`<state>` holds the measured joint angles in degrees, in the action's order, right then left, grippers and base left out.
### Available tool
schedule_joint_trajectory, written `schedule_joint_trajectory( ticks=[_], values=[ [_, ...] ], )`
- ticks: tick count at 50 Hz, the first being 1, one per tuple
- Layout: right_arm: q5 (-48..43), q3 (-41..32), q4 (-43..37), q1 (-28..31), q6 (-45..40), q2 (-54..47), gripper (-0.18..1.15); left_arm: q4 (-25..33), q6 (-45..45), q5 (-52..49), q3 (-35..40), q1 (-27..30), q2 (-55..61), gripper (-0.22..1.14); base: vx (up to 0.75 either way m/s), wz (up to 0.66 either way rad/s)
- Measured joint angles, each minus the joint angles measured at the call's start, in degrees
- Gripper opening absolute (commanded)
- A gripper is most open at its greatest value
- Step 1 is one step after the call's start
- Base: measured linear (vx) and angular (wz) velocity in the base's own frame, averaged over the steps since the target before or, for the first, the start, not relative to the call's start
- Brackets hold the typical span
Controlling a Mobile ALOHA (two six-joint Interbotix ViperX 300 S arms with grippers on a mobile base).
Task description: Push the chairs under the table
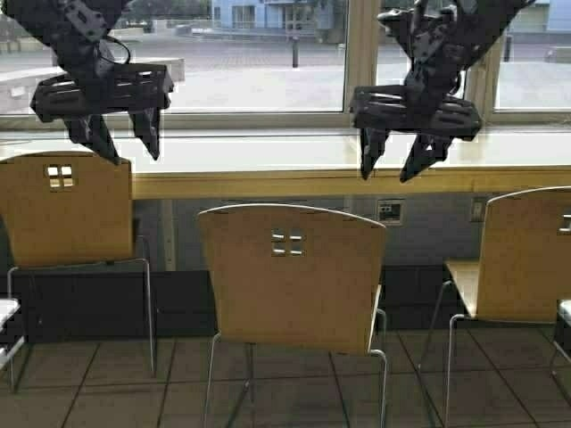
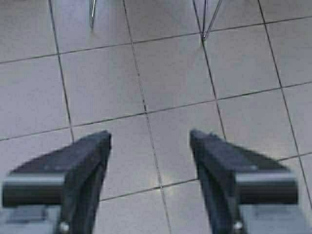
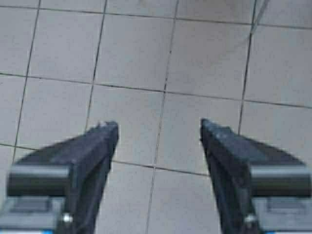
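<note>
Both grippers, left gripper [image 1: 125, 138] and right gripper [image 1: 397, 165], are being held open on either side of the middle chair [image 1: 293, 276]; its stiff, light backrest is probably best pushed toward the desk [image 1: 268, 165].

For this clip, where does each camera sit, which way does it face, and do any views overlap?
High view: on the robot's frame, behind the arms, facing the table and three chairs; left gripper and right gripper hang raised and open.
Left wrist view: looks down at floor tiles; its own fingers and thin metal legs show.
Right wrist view: looks down at floor tiles between its own fingers.
Shared: both wrist views see tiled floor, as does the high view.
</note>
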<state>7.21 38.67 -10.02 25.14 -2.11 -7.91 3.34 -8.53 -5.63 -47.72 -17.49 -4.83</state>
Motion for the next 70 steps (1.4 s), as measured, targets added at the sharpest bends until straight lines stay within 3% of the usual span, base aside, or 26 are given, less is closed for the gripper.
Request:
schedule_joint_trajectory(
  ticks=[9, 23, 30, 47, 70],
  values=[
    [-3.08, 0.35, -10.72, 0.79, -2.55, -4.04, 0.88, 5.19, -5.27, 0.62, 0.18, 0.09, 4.31, 0.86, 0.05, -0.07],
    [-14.5, 0.53, -47.46, 0.62, -4.75, -9.76, 0.88, 20.83, -16.7, 7.73, 4.48, 0.26, 16.52, 0.86, 0.11, -0.03],
    [-16.44, -0.62, -58.27, 0.62, -4.75, -11.43, 0.88, 27.16, -19.6, 8.96, 7.65, 0.18, 20.74, 0.86, 0.17, -0.07],
    [-14.5, -6.06, -64.78, 1.23, -4.66, -15.03, 0.88, 42.36, -23.2, 9.4, 9.93, -0.53, 22.5, 0.86, 0.22, -0.05],
    [-12.74, -10.46, -74.18, 4.66, -4.48, -19.86, 0.88, 52.21, -23.55, 10.2, 10.02, 0.18, 26.89, 0.86, 0.27, -0.04]
  ],
)
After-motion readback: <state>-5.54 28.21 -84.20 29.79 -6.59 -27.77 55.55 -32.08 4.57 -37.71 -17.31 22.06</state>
